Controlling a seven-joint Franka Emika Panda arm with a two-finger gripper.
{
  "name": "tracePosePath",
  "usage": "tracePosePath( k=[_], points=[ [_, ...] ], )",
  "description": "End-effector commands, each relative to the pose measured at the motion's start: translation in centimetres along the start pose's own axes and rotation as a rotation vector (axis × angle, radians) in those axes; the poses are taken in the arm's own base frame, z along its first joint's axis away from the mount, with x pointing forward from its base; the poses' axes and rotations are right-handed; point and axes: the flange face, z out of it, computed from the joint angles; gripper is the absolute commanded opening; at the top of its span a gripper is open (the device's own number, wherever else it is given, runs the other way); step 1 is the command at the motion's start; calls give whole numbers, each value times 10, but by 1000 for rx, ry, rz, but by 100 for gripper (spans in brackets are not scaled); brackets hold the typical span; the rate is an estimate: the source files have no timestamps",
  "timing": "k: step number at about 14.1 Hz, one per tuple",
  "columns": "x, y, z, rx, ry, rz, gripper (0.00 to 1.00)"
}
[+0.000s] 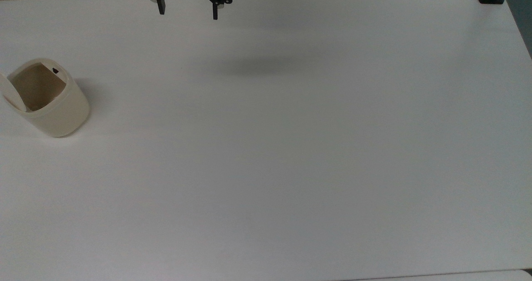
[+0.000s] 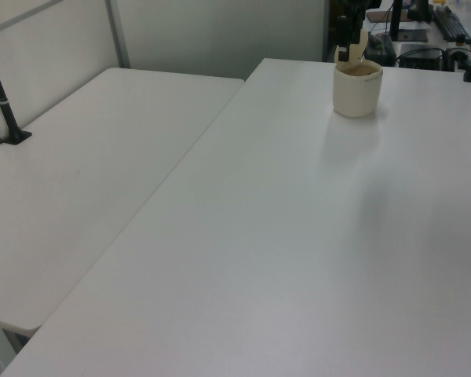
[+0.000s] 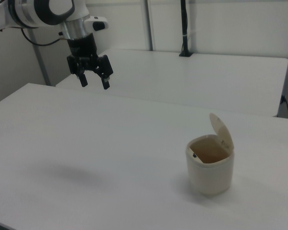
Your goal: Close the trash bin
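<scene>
A: Where is the trash bin (image 1: 50,102)?

B: It stands upright on the white counter (image 1: 291,148), close to the counter edge at the top view's left. In the left view the trash bin (image 2: 357,88) sits near the far end of the counter (image 2: 282,236); in the right view the trash bin (image 3: 210,167) is in the lower right part.

A: Is it shut?

B: No. Its lid (image 3: 222,130) is raised, standing nearly upright at the back of the rim, and the brownish inside is exposed. A small black button (image 1: 55,70) sits on the rim, on the side of the trash bin away from the lid (image 1: 10,94).

A: And the gripper (image 1: 188,11)?

B: Well apart from the trash bin, up in the air above the far edge of the counter. In the right view the gripper (image 3: 93,81) hangs from the white arm (image 3: 53,12), far to the left of the trash bin and higher than its lid.

A: The fingers (image 3: 105,81)?

B: Spread wide, pointing down, with nothing between them. A soft shadow (image 1: 257,67) lies on the counter, also far from the trash bin.

A: Anything else near the trash bin?

B: A second white table (image 2: 86,181) runs beside the counter, and a black pole (image 3: 184,28) stands on its far side.
</scene>
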Motion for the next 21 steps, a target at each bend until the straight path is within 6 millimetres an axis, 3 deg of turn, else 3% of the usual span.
tracePosePath(
  k=[1,3,8,11,16,18,21],
  points=[
    [-8,1,0,14,-7,-25,97],
    [-9,1,0,15,-10,-55,80],
    [-9,-2,2,16,-20,-67,20],
    [-8,-3,4,16,-20,-68,1],
    [-5,7,7,15,-17,-34,0],
    [-3,34,10,10,-7,10,0],
    [4,94,26,3,19,111,0]
  ],
)
